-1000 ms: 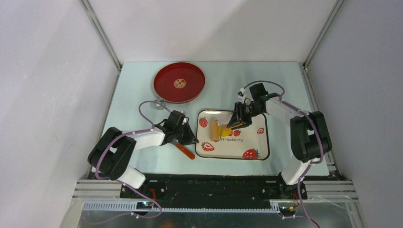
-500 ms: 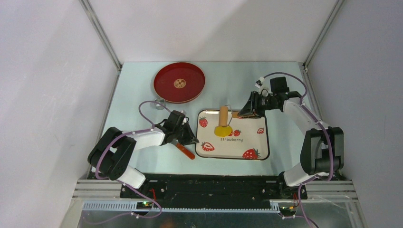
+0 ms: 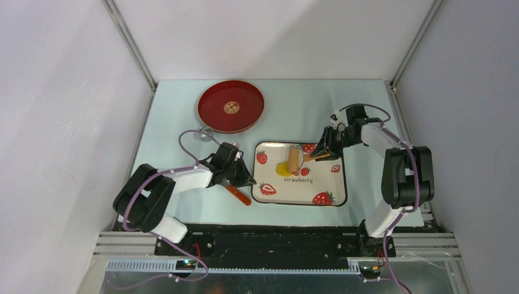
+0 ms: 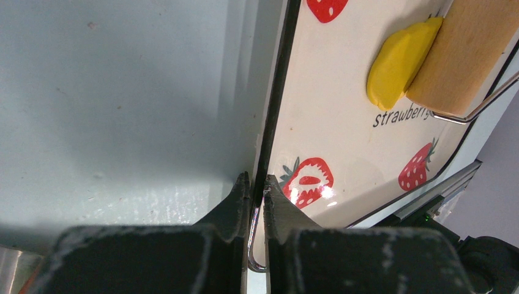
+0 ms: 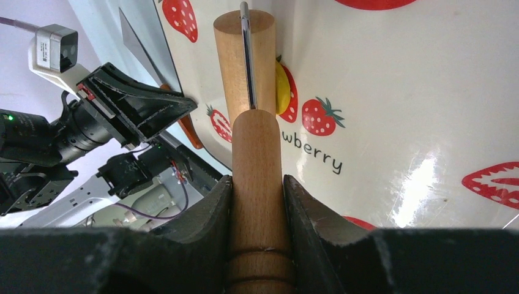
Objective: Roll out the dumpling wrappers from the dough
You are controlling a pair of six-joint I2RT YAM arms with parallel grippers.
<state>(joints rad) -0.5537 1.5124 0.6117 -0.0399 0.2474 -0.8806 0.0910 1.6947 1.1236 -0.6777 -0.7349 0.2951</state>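
Top view: strawberry-print tray (image 3: pixel 330 190) sits on the pale table (image 3: pixel 177 122), about mid-table. Red plate (image 3: pixel 231 107) lies at 11 o'clock from the tray, apart from it.

Dough (image 3: pixel 282 168): one yellow lump on the tray, left of centre, just above the printed word. It lies at the 8 o'clock side of the roller (image 3: pixel 294 160) and touches it. In the left wrist view the dough (image 4: pixel 396 66) is a thick, rounded patch, and the wooden roller (image 4: pixel 468 52) presses against its right edge. In the right wrist view only a sliver of dough (image 5: pixel 283 86) shows past the roller (image 5: pixel 235 61).

Right gripper (image 3: pixel 320 153): over the tray's 2 o'clock corner. Its fingers are partly closed around the roller's wooden handle (image 5: pixel 257 159), with both pads against the wood. The handle points toward 3 o'clock from the roller.

Left gripper (image 4: pixel 257 184): at the tray's 9 o'clock edge. Its fingers are nearly closed and pinch the tray's thin rim (image 4: pixel 274 131) between them. One finger is over the table, the other over the tray.

An orange-handled tool (image 3: pixel 240 195) lies on the table at 8 o'clock from the tray, just beside its edge, partly under the left gripper.
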